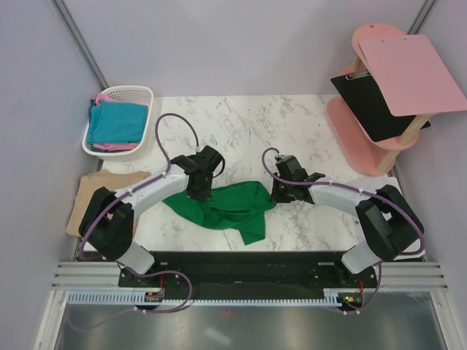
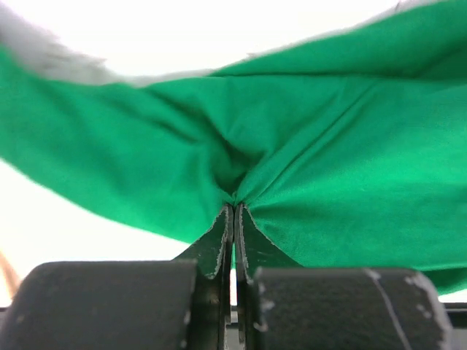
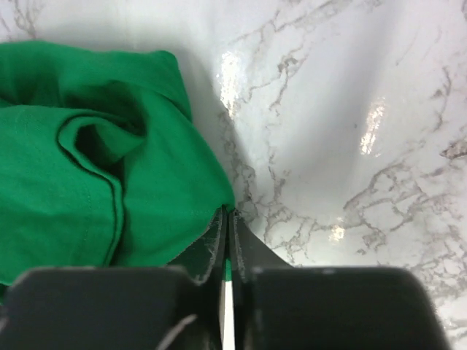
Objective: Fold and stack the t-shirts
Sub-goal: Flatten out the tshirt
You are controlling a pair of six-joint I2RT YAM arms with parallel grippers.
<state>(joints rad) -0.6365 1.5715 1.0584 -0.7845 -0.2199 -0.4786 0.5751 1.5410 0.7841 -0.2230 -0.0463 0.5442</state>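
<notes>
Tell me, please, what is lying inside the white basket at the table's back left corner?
In the white basket, a folded teal-blue t-shirt lies on a pink t-shirt that shows only at its edges. Anything beneath them, and the basket's floor, are covered.

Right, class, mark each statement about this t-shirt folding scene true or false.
1. The left gripper is shut on the green t-shirt. True.
2. The green t-shirt lies neatly folded. False: it is bunched on the table.
3. The basket holds a teal-blue t-shirt and a pink t-shirt. True.
4. The right gripper is open. False: it is shut on the green t-shirt's edge.
5. The tan t-shirt is in the basket. False: it lies at the table's left edge.
</notes>
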